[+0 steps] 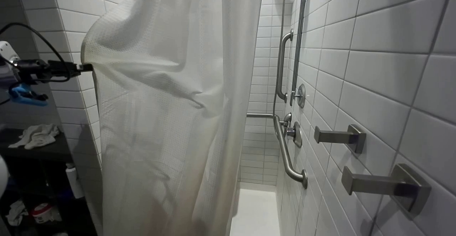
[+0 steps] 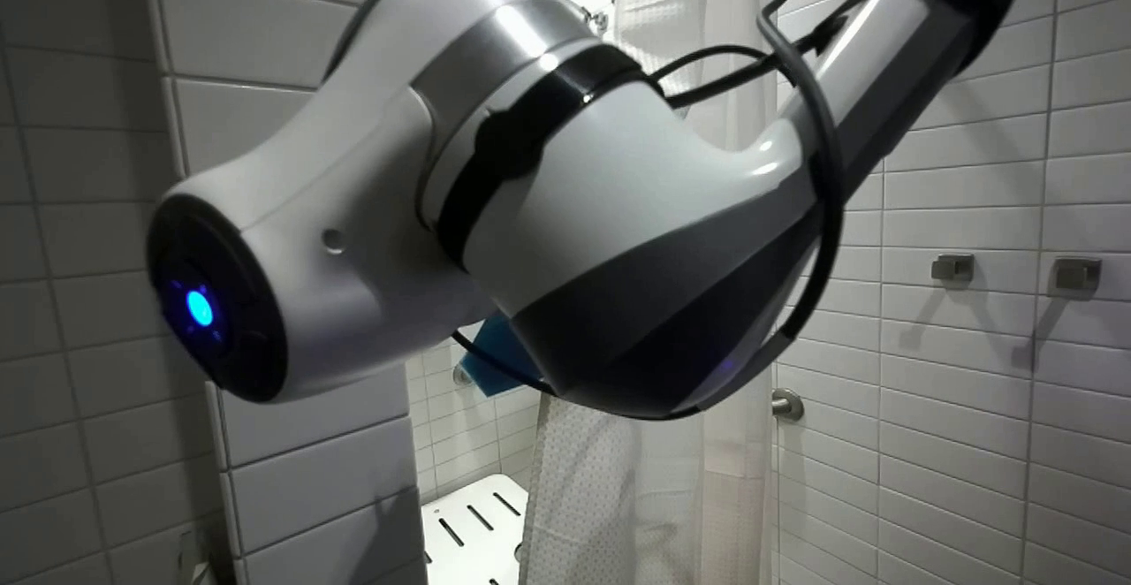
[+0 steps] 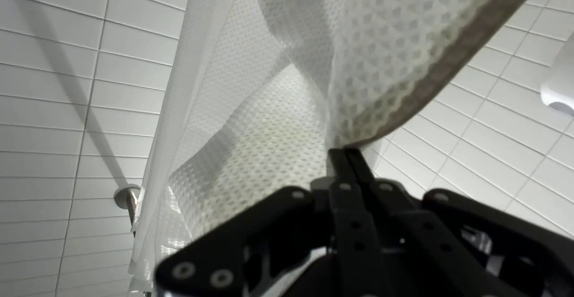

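The glossy white arm [image 2: 583,187] is showing rounded housings [image 2: 371,196] and flat dark grey panels [image 2: 680,302]. A shiny silver metal band [image 2: 495,55] and a black collar [image 2: 521,139] are wrapping around it. A round black end cap [image 2: 234,320] is glowing with a blue light [image 2: 201,307]. A thick black cable [image 2: 831,170] is looping outside. The angular, matte black gripper [image 3: 346,151] is bearing round grey screws [image 3: 184,270], with a bright blue piece [image 1: 25,95] showing beneath it.
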{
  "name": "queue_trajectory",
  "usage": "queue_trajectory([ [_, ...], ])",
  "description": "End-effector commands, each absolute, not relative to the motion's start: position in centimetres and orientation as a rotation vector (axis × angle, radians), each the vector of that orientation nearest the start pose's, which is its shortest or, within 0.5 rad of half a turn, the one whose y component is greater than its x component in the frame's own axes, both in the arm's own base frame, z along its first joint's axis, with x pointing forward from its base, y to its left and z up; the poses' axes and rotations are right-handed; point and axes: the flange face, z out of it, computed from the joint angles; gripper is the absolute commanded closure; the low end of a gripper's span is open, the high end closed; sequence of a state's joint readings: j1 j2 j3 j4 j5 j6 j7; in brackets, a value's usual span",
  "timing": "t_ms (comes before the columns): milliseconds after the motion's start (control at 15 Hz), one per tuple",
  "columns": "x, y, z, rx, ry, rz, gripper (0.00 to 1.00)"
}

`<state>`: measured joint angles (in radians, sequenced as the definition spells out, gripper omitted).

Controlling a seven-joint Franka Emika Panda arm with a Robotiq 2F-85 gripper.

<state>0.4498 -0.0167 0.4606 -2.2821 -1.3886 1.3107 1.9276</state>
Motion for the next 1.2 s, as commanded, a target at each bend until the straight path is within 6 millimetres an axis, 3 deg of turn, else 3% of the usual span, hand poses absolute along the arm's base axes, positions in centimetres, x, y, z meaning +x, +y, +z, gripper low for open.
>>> queue_trajectory([
  [0,39.5,30.0,42.3,1.578,-0.566,1.454,0.99],
  [400,40.9,31.1,43.0,1.54,-0.611,1.482,0.99],
  [600,37.9,30.9,42.1,1.559,-0.563,1.547,0.99],
  [800,36.3,31.3,41.0,1.564,-0.527,1.571,0.99],
  [1133,36.0,31.8,40.2,1.562,-0.499,1.571,0.99],
])
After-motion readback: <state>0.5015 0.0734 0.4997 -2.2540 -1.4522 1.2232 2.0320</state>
